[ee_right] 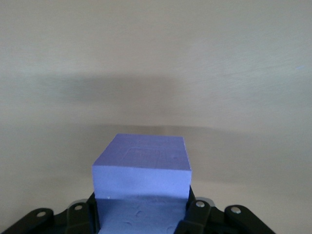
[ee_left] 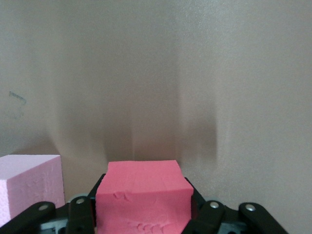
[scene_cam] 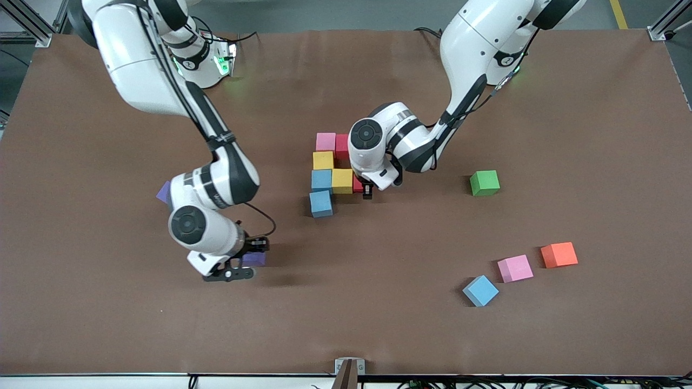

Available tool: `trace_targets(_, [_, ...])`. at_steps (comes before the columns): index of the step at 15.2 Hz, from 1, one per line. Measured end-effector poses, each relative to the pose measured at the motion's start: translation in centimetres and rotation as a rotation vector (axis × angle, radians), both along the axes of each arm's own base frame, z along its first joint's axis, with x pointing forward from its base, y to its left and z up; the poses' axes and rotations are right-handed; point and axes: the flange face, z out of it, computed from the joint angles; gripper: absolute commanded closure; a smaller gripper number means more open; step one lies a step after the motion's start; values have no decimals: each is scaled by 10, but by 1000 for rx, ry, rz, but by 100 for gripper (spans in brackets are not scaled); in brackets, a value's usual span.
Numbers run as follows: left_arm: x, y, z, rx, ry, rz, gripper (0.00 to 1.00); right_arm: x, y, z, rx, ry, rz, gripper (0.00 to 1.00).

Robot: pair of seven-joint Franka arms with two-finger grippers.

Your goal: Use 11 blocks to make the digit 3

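Right pincer (scene_cam: 246,266) clamps purple block (scene_cam: 254,259) low over bare table (scene_cam: 81,302). Left pincer (scene_cam: 368,190) clamps red block (scene_cam: 357,185) beside yellow block (scene_cam: 341,181) in unfinished digit. Blocks judged light, foam-soft, dentable: take flat opposite faces, moderate squeeze.

- The desk (scene_cam: 108,324) is plain matte brown.
- Both arms are white with black joints; their fingers (ee_right: 195,214) are black.
- Clustered cubes: pink cube (scene_cam: 325,141), red cube (scene_cam: 341,146), yellow cube (scene_cam: 323,160), second yellow cube (scene_cam: 342,181), light blue cube (scene_cam: 321,180), second light blue cube (scene_cam: 321,203).
- Loose cubes: green cube (scene_cam: 484,182), orange cube (scene_cam: 559,254), pink loose cube (scene_cam: 514,268), light blue loose cube (scene_cam: 480,290).
- The purple cube (ee_right: 141,168) and the reddish-pink cube (ee_left: 141,195) are each solid-coloured.
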Motion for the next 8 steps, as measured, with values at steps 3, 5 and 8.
trace_targets(3, [1,1,-1,1,0,1,63,-9,45,-11,1,-2,-55,72])
trace_targets(5, [1,1,-1,2,1,1,39,-17,70,-21,4,-6,-57,72])
trace_targets(8, [1,1,-2,2,1,2,0,-28,96,-39,11,-20,-80,72])
